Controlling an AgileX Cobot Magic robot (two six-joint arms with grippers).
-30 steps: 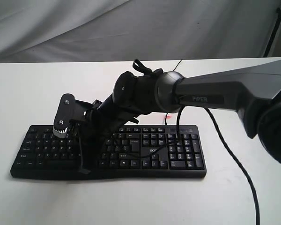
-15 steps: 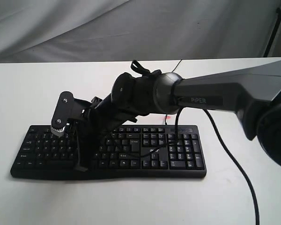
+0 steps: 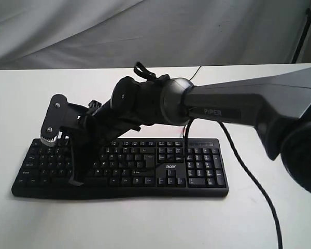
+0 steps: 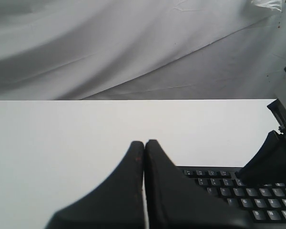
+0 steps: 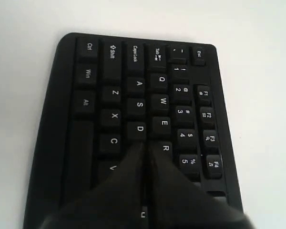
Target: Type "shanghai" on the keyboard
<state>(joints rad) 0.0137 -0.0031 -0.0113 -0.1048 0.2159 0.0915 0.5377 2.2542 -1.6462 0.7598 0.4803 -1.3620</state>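
The keyboard [image 3: 197, 171] lies flat on the table [image 3: 20, 104]. The right gripper [image 5: 144, 147], closed and empty, is held over the left keys, by D [image 5: 139, 129]. The left gripper [image 4: 144, 143], also closed, is seen beside the keyboard. How many letters are typed cannot be told.

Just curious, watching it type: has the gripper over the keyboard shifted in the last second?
Yes. The right gripper has slid leftward along the keyboard, nearer its left end.

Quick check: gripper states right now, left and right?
Left gripper: shut, holding nothing.
Right gripper: shut, holding nothing, tips over the keyboard near the D key.
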